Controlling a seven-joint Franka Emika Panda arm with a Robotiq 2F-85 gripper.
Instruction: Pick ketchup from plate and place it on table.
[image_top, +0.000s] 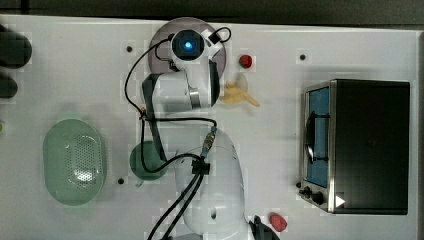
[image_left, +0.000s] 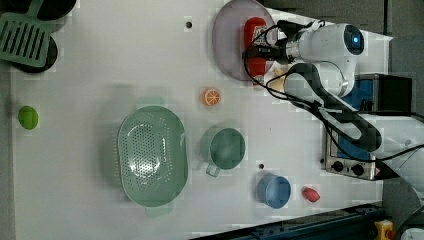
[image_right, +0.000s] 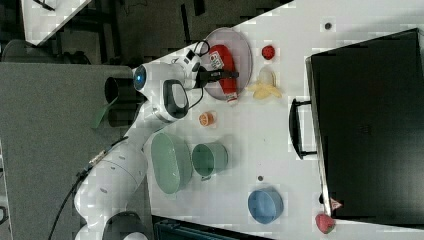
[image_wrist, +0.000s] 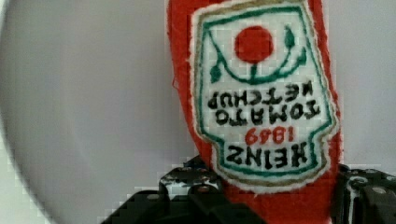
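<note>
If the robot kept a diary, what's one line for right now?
phase: grasping | end effector: astride ketchup | ketchup: lying on plate, not yet lifted | table: target

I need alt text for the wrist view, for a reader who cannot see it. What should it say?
A red ketchup bottle with a white Heinz Tomato Ketchup label, printed upside down in the picture, lies on a pale greyish-lilac plate. The dark fingers of the robot's hand sit on either side of the bottle's near end.

Arm (image_top: 195, 85) over plate (image_top: 162, 37)
</note>
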